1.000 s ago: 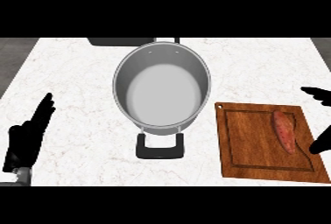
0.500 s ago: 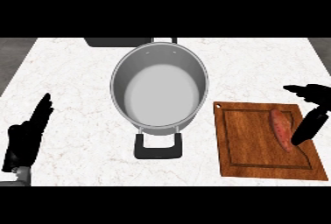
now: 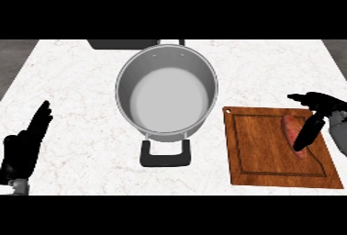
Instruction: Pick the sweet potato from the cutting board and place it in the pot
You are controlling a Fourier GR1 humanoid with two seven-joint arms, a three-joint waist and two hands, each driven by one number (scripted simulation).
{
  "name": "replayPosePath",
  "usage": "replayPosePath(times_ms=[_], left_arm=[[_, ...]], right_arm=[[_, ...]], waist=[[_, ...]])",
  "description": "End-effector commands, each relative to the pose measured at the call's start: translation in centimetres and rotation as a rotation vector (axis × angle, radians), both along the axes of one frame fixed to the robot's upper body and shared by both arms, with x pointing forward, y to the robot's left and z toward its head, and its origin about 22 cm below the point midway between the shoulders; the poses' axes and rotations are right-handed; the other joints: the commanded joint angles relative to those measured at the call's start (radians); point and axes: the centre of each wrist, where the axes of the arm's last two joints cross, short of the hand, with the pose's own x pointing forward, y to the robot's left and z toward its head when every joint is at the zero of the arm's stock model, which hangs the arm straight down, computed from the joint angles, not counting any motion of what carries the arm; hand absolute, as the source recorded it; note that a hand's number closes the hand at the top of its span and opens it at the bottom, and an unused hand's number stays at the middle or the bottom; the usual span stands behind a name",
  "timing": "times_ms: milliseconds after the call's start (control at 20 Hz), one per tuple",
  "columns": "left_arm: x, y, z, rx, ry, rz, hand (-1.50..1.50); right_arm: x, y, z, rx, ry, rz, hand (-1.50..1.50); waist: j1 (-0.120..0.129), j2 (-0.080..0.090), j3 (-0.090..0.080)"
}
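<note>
A reddish-orange sweet potato (image 3: pixel 291 129) lies lengthwise on the right part of the brown wooden cutting board (image 3: pixel 261 151). My right hand (image 3: pixel 318 117) hovers over it from the right edge, open, its thumb stretched down across the potato's lower half and its fingers pointing left above the board's top edge. The grey steel pot (image 3: pixel 166 94) stands empty left of the board, a black handle (image 3: pixel 165 153) at its near side. My left hand (image 3: pixel 27 144) rests open at the lower left, fingers up.
The counter is white marble. A dark object (image 3: pixel 122 44) sits at the far edge behind the pot. The pot's far handle (image 3: pixel 170 42) reaches the back edge. Bare counter lies between my left hand and the pot.
My right hand has moved left and inward, from the view's right edge to over the sweet potato. The left hand, pot and board have stayed still.
</note>
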Motion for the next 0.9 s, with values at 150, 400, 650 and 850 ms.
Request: replayPosePath(times_ms=[150, 400, 650, 850], left_arm=[[0.4, -0.2, 0.0, -0.010, -0.005, -0.013, 0.00], [0.4, -0.8, 0.7, -0.010, -0.002, -0.015, 0.00], [-0.1, -0.9, 0.1, -0.008, 0.006, -0.013, 0.00], [-0.2, 2.3, 0.5, -0.009, 0.005, -0.023, 0.00]], right_arm=[[0.1, 1.0, -1.8, -0.017, 0.023, 0.014, -1.50], [-0.1, 0.1, -4.6, -0.023, 0.033, -0.010, -1.50], [-0.6, -1.8, -5.9, -0.019, 0.053, 0.002, -1.50], [0.8, -0.9, -3.6, -0.011, 0.010, 0.106, 1.50]], waist=[[-0.002, 0.000, 0.000], [0.000, 0.001, 0.000], [0.001, 0.001, 0.000], [0.002, 0.001, 0.000]])
